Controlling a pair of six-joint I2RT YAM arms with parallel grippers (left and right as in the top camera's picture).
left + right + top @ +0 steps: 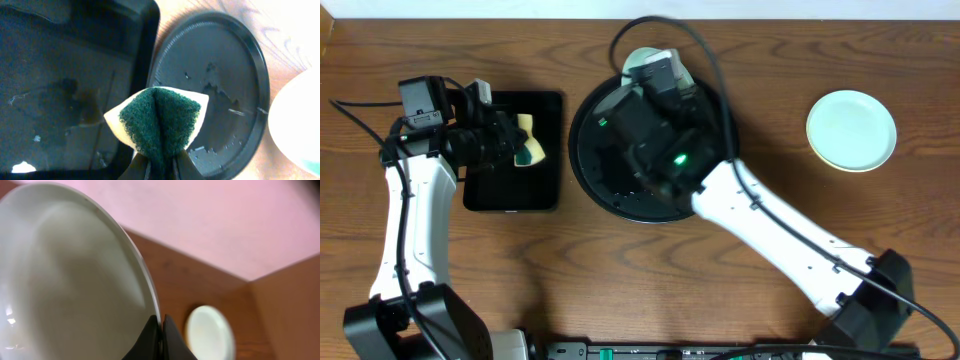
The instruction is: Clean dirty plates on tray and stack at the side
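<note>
My right gripper (656,72) is over the round black tray (582,150) and is shut on the rim of a light blue plate (641,58), held tilted on edge. In the right wrist view the plate (75,280) fills the left, with the jaws (161,330) pinching its edge. A light plate (851,130) with a pale yellow rim showing under it lies on the table at the far right; it also shows in the right wrist view (210,332). My left gripper (508,140) is shut on a folded green-and-yellow sponge (160,125) over the rectangular tray.
A smaller rectangular black tray (510,195), wet in places, lies left of the round tray. The round tray's floor (210,55) shows water drops. My right arm crosses the table from the front right up to the round tray.
</note>
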